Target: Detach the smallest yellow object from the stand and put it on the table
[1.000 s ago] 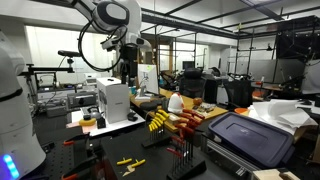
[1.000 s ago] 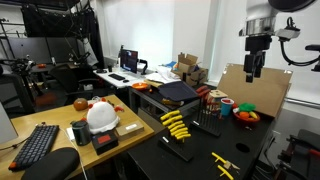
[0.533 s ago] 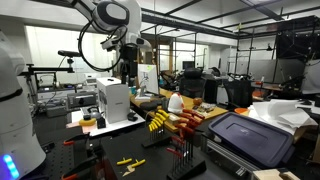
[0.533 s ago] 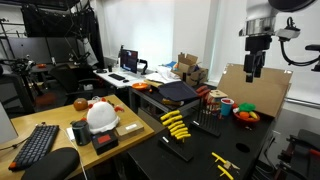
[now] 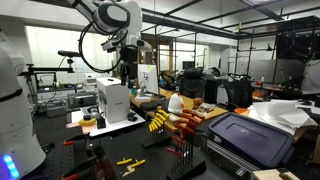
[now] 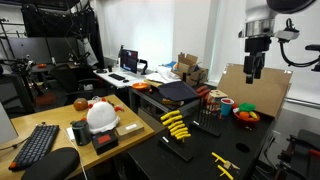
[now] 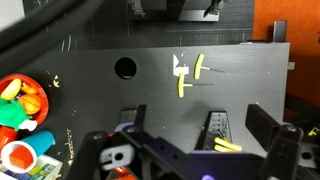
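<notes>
A black stand [image 6: 185, 140] on the dark table holds several yellow-handled tools [image 6: 176, 124]; they also show in an exterior view [image 5: 157, 120]. In the wrist view the stand [image 7: 214, 128] shows two yellow handles [image 7: 228, 146] at its lower end. I cannot tell which tool is the smallest. My gripper [image 6: 251, 66] hangs high above the table, away from the stand, as an exterior view [image 5: 125, 70] also shows. In the wrist view its jaws [image 7: 198, 128] are open and empty.
Two loose yellow tools [image 7: 187, 76] lie on the black table [image 7: 100, 90], also seen in both exterior views [image 6: 222, 163] [image 5: 128, 163]. Red-handled tools [image 5: 187, 122] stand beside the yellow ones. A bowl of colourful items [image 7: 18, 103] sits nearby. A cardboard sheet [image 6: 258, 88] stands behind.
</notes>
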